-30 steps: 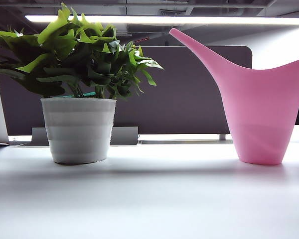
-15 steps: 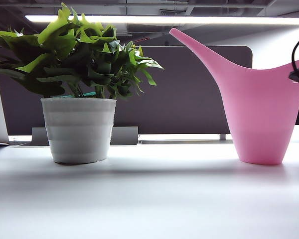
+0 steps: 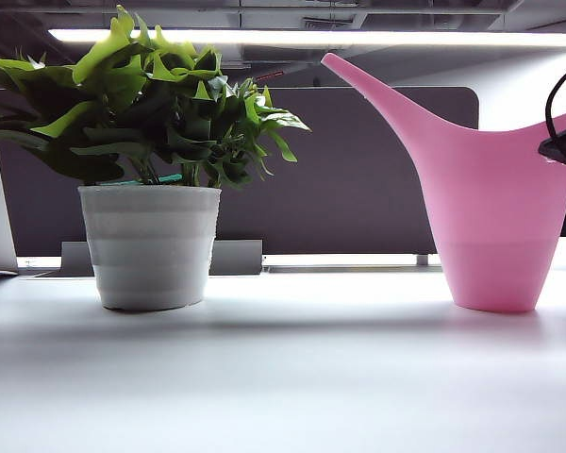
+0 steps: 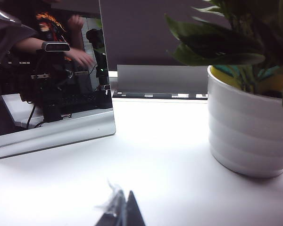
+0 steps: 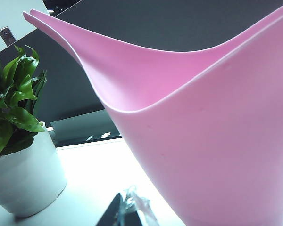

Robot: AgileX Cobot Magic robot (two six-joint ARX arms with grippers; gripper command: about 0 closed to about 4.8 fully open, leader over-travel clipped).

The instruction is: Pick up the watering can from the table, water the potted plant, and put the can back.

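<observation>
the watering can point(image 3: 495, 203) stands at right on the tabletop point(image 3: 283, 377); right end effector point(image 5: 127, 214) pressed together just beside it. left end effector point(image 4: 121, 212) pressed together near the potted plant point(image 3: 149, 160).

Smooth pink plastic watering can point(image 3: 495, 217), ribbed white pot point(image 3: 149, 245), matt white-grey table point(image 3: 283, 377).
</observation>
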